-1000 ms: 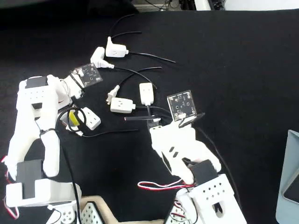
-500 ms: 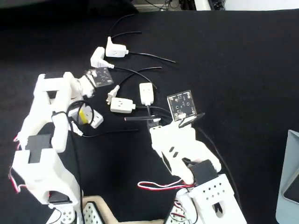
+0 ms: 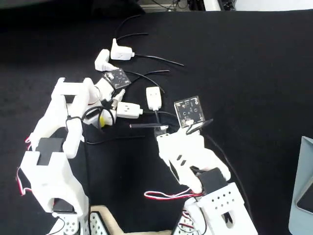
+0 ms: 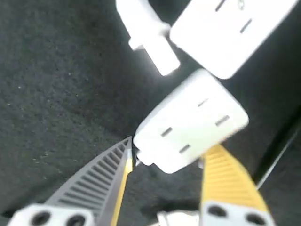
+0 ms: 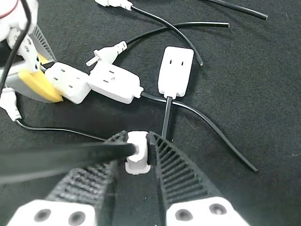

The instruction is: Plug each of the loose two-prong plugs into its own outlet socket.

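One plug [image 5: 138, 162] sits half-hidden in right end effector [image 5: 138, 142].

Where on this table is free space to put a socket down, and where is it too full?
Free: the black table right of the right gripper, up to the grey container. Crowded: between the grippers, where the left gripper holds an outlet socket beside a second socket, a loose plug and cords.

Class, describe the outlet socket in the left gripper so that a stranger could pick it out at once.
On the black table, find the left gripper. The white outlet socket sits in its grip, right beside a second socket of the same colour. It alone is clamped against a yellow finger; its neighbour lies free on the table.
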Motion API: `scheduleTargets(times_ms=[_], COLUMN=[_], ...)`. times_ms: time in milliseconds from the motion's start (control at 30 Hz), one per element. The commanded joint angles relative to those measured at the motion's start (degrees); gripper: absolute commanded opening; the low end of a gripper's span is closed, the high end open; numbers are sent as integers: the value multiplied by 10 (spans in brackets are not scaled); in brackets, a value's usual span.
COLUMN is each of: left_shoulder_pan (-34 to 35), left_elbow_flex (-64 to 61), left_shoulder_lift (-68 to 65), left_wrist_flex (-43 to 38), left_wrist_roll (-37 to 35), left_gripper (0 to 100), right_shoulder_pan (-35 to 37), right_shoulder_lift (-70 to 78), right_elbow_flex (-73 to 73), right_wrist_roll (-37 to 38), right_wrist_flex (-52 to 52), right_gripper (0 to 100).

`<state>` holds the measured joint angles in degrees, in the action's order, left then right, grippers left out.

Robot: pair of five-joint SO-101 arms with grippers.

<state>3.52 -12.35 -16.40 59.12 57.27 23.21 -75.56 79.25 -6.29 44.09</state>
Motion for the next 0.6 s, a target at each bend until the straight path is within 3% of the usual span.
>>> scheduleTargets(times_ms=[0,200,400,567], left_shoulder_pan=[-15,-51,-64,-61], left_elbow_flex=[33,32,42,51], left_shoulder_lift=[5,5,6,6], left_wrist_flex=[83,191,201,215], left_wrist_roll=[-42,-143,-302,-429], left_gripper=[198,195,205,286], right_shoulder_pan=[-5,-5,-5,-6], right_shoulder_lift=[-4,-4,-4,-4], right_elbow_flex=[-7,-7,-7,-7], right_wrist_roll=[-4,-4,-4,-6], right_wrist_flex=[-10,-10,-10,-10], right_gripper=[12,12,12,12])
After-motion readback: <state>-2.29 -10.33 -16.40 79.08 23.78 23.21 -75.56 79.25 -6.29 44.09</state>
